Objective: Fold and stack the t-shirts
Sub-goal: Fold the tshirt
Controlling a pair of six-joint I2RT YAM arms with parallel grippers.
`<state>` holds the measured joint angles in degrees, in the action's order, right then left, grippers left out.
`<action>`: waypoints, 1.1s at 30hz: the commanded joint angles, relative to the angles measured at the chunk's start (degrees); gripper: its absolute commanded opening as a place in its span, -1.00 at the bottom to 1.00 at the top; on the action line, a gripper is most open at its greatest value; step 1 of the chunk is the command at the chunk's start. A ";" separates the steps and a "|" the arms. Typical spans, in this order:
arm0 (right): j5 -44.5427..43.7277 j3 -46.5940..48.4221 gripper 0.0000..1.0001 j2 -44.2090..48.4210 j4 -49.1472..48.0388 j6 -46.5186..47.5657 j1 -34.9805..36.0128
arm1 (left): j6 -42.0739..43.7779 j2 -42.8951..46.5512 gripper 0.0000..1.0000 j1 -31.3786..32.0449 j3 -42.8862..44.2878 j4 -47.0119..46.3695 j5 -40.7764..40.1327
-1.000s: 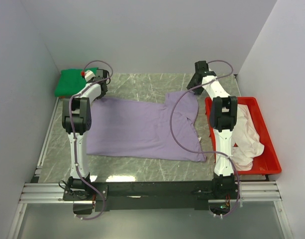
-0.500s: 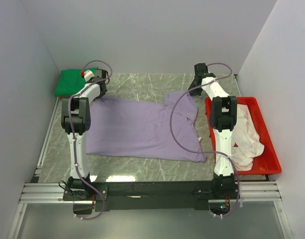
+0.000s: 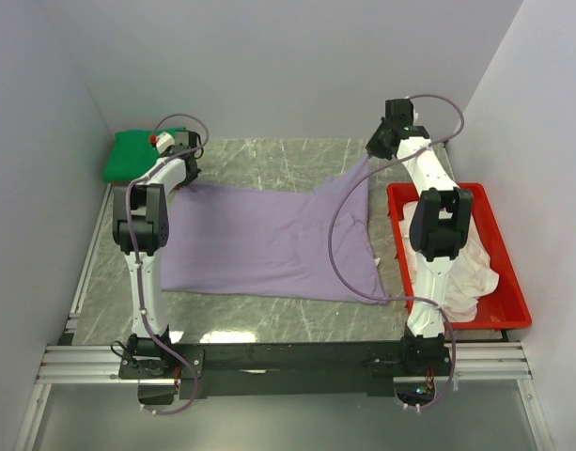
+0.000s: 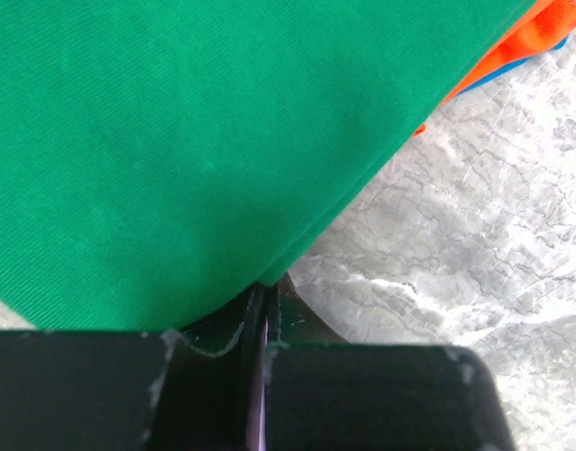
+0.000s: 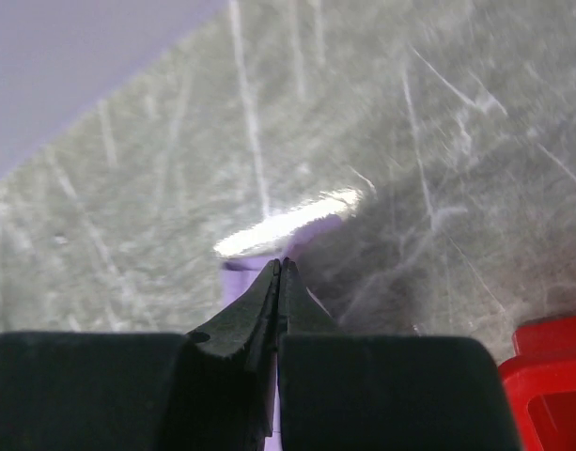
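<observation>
A lavender t-shirt (image 3: 269, 235) lies spread over the middle of the table. My left gripper (image 3: 182, 167) is shut on its far left corner; in the left wrist view only a thin lavender sliver (image 4: 259, 376) shows between the closed fingertips (image 4: 267, 291). My right gripper (image 3: 372, 155) is shut on the far right corner, which rises to a taut peak. In the right wrist view the lavender cloth (image 5: 311, 230) pokes out past the closed tips (image 5: 280, 268). A folded green t-shirt (image 3: 128, 155) lies at the back left, over an orange-red t-shirt (image 4: 532, 38) and a blue one (image 4: 499, 68).
A red tray (image 3: 508, 272) stands at the right edge and holds a crumpled pale pinkish-white t-shirt (image 3: 471, 263). Its corner (image 5: 551, 366) shows in the right wrist view. Grey walls close in the table on three sides. Purple cables loop over both arms.
My right gripper shut on the shirt's far right corner and moved straight up, stretching the bunched cloth out. The left gripper has barely moved.
</observation>
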<state>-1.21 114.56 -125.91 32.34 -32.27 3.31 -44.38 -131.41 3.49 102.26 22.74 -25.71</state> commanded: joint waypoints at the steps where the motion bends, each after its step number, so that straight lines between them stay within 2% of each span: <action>1: 1.04 -0.12 -1.00 4.35 -3.94 1.25 -0.50 | 0.44 5.03 -0.99 -0.58 -0.74 -1.38 0.66; 13: 2.80 -7.33 -1.00 11.55 -6.58 2.74 -0.67 | 0.70 8.98 -0.99 -1.20 -3.29 -3.32 4.09; 22: 2.09 -19.63 -1.00 22.88 -9.40 1.51 -0.59 | 0.70 14.43 -0.99 -1.46 -9.00 -5.69 5.50; 33: 2.97 -41.51 -1.00 39.23 -13.70 -2.27 -0.59 | -2.20 23.74 -0.99 -1.90 -21.20 -8.68 6.03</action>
<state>1.65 76.97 -91.48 21.56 -32.99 3.20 -44.75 -112.73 1.91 83.72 16.47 -20.12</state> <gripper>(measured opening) 0.008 0.055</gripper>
